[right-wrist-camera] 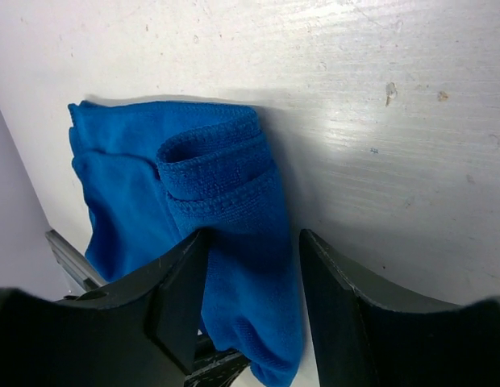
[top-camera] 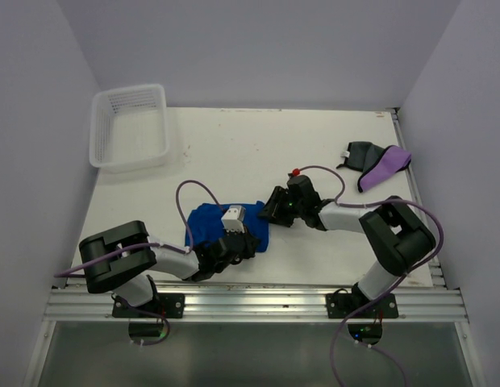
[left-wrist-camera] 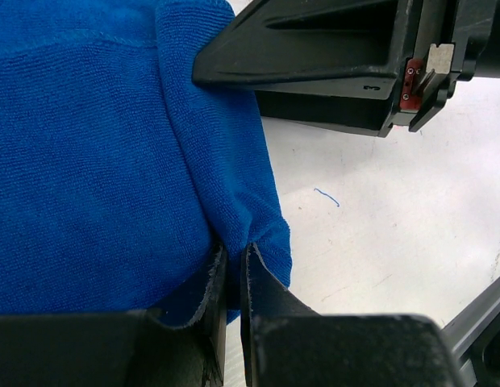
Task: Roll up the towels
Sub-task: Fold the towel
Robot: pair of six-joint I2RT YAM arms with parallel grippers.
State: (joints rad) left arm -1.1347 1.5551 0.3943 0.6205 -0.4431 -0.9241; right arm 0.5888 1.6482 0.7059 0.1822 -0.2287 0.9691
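Two hands on fuzzy blue towel (left-wrist-camera: 97,161): left hand (left-wrist-camera: 232,278) pinching a fold, right hand (right-wrist-camera: 252,282) spread.

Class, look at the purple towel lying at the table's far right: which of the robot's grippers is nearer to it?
Right. The right gripper sits mid-table at the blue towel's edge, diagonally below-left of the purple towel; the left gripper is farther left, pinching the blue towel.

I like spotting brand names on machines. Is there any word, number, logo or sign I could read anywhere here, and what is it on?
A number "3" can be read, on a black finger of the right pincer.
Bright blue cloth towel: plain, no tag showing.
White plastic mesh basket: no label.
Small red part with a metal tab on the right pincer: no lettering visible.
Thin blue squiggle on the white table: a stray mark, not writing.
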